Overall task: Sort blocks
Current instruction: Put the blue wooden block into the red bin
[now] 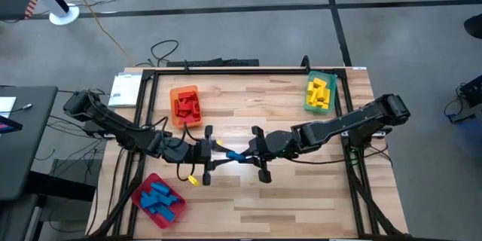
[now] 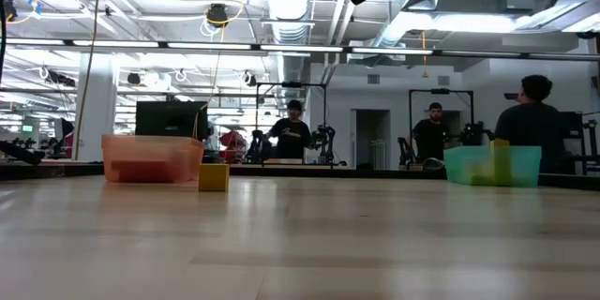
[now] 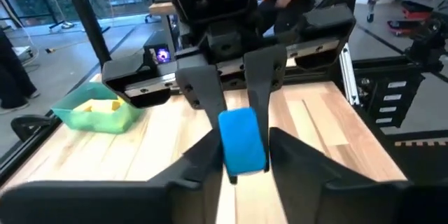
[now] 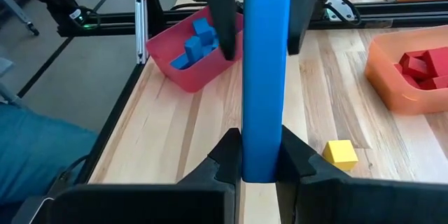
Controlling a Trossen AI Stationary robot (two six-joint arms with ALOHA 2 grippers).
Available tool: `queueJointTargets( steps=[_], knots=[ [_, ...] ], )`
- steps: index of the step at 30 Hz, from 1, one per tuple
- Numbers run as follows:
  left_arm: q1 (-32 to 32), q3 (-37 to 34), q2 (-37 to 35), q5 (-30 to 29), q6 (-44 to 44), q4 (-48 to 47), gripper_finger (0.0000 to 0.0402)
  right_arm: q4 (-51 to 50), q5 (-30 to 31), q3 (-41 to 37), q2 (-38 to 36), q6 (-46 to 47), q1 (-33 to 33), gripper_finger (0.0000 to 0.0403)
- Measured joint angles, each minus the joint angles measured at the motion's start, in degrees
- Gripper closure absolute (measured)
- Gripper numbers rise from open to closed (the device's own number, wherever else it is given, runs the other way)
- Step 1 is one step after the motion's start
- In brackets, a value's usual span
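Now | blue block (image 1: 236,154) between both grippers | right gripper (image 1: 250,153) clamped on it | left gripper (image 1: 220,153) around other end, grip unclear

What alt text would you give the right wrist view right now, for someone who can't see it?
The right gripper is shut on a long blue block, whose far end sits between the left gripper's fingers. On the wooden table are a red tray of blue blocks, an orange tray of red blocks and a loose yellow block.

You are seeing a long blue block (image 4: 265,70) hanging level above the counter's middle, held at both ends. A small yellow block (image 1: 193,180) is lying alone on the wood; red, blue and yellow ones are sitting sorted in trays.
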Motion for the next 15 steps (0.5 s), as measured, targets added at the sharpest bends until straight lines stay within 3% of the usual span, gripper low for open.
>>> queueJointTargets(
  steps=[5,15],
  knots=[
    [0.0,0.0,0.0,0.0,0.1,-0.7,0.0346,-0.2,0.2,0.0,0.0,-0.9,0.0,0.0346],
    [0.0,0.0,0.0,0.3,0.8,-1.7,0.0348,-0.3,0.3,0.0,0.0,-0.6,0.0,0.0345]
  ],
)
